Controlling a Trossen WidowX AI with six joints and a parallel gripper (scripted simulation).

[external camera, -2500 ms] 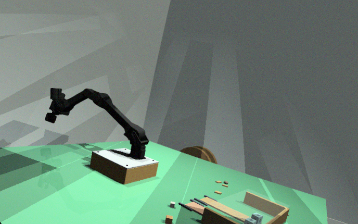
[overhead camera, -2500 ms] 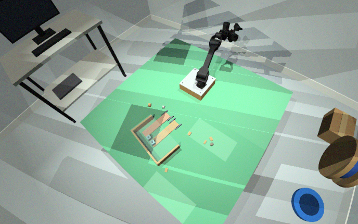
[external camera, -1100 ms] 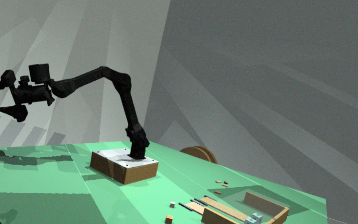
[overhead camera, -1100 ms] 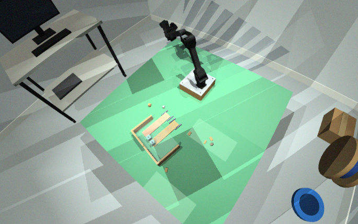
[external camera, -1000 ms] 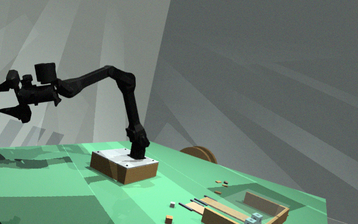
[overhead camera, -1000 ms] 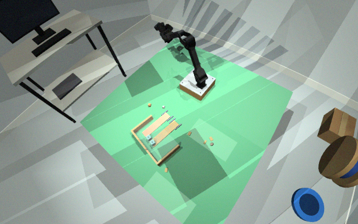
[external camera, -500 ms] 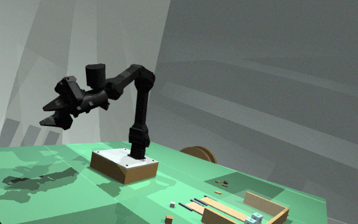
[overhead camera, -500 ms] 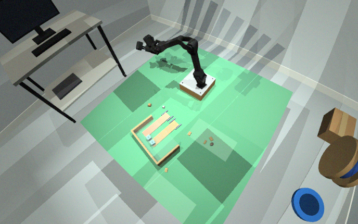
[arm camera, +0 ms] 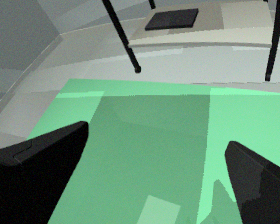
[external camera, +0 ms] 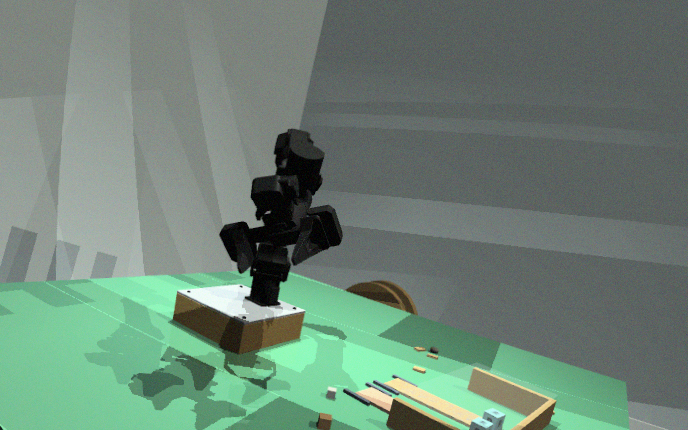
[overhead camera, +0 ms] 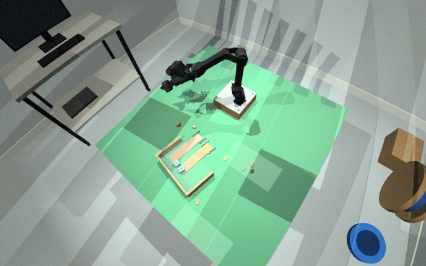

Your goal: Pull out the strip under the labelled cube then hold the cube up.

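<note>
Hovering Wide of the Tray

Hanging above the green surface point(overhead camera: 274, 132), the jaws point(overhead camera: 171, 80) stand apart with nothing between them, well away from the wooden tray point(overhead camera: 171, 175). Inside that tray two pale blue cubes point(overhead camera: 179, 166) rest at the closed end of two wooden strips point(overhead camera: 191, 153). Which cube carries the label is too small to tell.

We cannot read which of the two pale cubes point(overhead camera: 179, 166) carries a label; they are too small. The wrist view crops both tool fingers.
</note>
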